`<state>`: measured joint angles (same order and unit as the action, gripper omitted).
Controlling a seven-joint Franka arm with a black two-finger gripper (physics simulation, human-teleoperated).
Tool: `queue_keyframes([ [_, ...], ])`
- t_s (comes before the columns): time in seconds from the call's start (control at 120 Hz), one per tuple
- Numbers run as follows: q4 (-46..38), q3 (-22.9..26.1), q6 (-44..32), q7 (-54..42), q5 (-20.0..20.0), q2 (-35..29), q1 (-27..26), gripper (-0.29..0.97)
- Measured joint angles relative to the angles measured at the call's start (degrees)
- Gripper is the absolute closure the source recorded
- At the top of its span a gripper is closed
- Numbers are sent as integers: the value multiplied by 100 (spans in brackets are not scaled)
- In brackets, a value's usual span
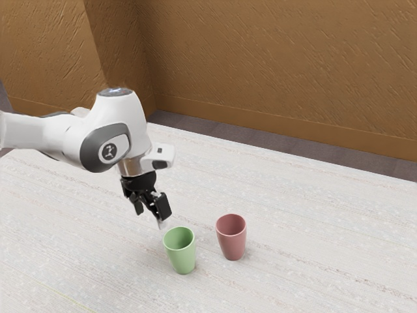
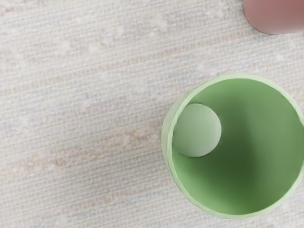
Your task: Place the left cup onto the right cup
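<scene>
Claw [image 1: 152,211] open, fingers apart, holding nothing, hovering just above green cup [image 1: 180,250] rim, off to the exterior view's left of it. Green cup upright on tabletop [image 1: 313,208], not lifted; wrist view looks down into its mouth. Pink cup [image 1: 231,236] upright near it at exterior view's right, not touching. Step looks like grasp approach: centre claw over the near wall, one finger inside and one outside, descend straight, close gently so cup doesn't tip into pink cup
</scene>
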<state>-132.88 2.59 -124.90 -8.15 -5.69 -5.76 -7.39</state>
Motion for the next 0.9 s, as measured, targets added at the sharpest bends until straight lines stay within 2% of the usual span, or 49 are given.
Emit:
queue_keyframes([
  [0.208,32,142,-112,49,-6,114,-28,1],
  [0.392,91,145,-158,75,31,239,-5,24],
  [0.525,102,146,-221,91,48,371,-9,32],
  [0.9,186,211,-537,121,35,759,24,36],
])
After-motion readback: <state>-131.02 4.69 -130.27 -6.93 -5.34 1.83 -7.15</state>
